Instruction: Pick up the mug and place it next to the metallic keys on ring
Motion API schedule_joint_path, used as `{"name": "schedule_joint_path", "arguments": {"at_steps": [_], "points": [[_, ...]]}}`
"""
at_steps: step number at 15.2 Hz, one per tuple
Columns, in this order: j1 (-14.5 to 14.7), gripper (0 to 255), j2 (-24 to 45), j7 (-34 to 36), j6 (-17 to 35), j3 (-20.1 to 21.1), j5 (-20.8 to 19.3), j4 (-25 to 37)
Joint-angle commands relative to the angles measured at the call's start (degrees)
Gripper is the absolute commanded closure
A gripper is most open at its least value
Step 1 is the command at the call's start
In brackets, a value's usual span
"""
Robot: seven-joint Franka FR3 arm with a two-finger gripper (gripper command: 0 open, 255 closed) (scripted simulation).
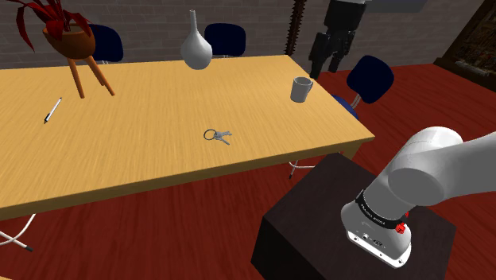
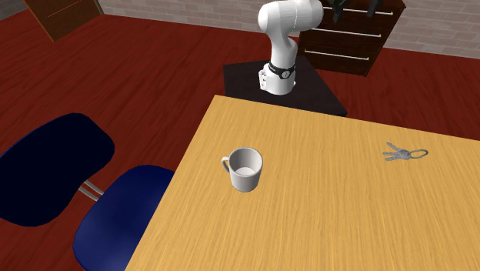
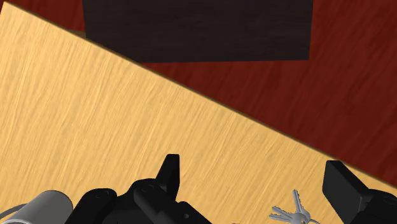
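The grey mug (image 1: 300, 88) stands upright near the table's far right corner in the shoulder view, empty, with its handle toward the blue chairs in the second exterior view (image 2: 246, 168). The metallic keys on a ring (image 1: 217, 136) lie flat mid-table, well apart from the mug, and show in the other views too (image 2: 404, 154) (image 3: 292, 213). My black gripper (image 1: 326, 64) hangs open high above the table, between the mug and the keys. In the wrist view its fingers (image 3: 168, 175) stand wide apart with nothing between them, and the keys lie below near one finger. A grey rounded shape (image 3: 44, 205) beside the gripper body may be the mug.
On the wooden table (image 1: 119, 159) stand a grey vase (image 1: 196, 46) and a potted red plant on legs (image 1: 75, 44), and a pen (image 1: 52, 110) lies near them. Blue chairs (image 2: 54, 165) flank the mug's side. The dark stand (image 2: 281, 81) sits at the table's edge, with a dresser (image 2: 350, 38) behind it.
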Motion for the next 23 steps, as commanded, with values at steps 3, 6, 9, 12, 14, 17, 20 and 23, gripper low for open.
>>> {"name": "schedule_joint_path", "arguments": {"at_steps": [3,6,9,12,14,17,20,23], "points": [[-0.67,0,1.9,-1.92,2.74,-1.27,-1.44,-0.93],[-1.68,0,5.23,-4.67,6.9,-3.17,-3.45,-1.8],[-2.66,0,9.1,-7.27,11.07,-5.06,-5.25,-2.04],[-3.6,0,13.45,-9.75,15.15,-6.91,-6.8,-1.63],[-4.18,0,16.59,-11.35,17.78,-8.13,-7.68,-0.99],[-4.97,0,21.61,-13.71,21.54,-9.92,-8.71,0.51],[-5.73,0,26.93,-16.06,25.01,-11.61,-9.35,2.66],[-6.46,0,32.51,-18.44,28.11,-13.17,-9.55,5.45]]}}
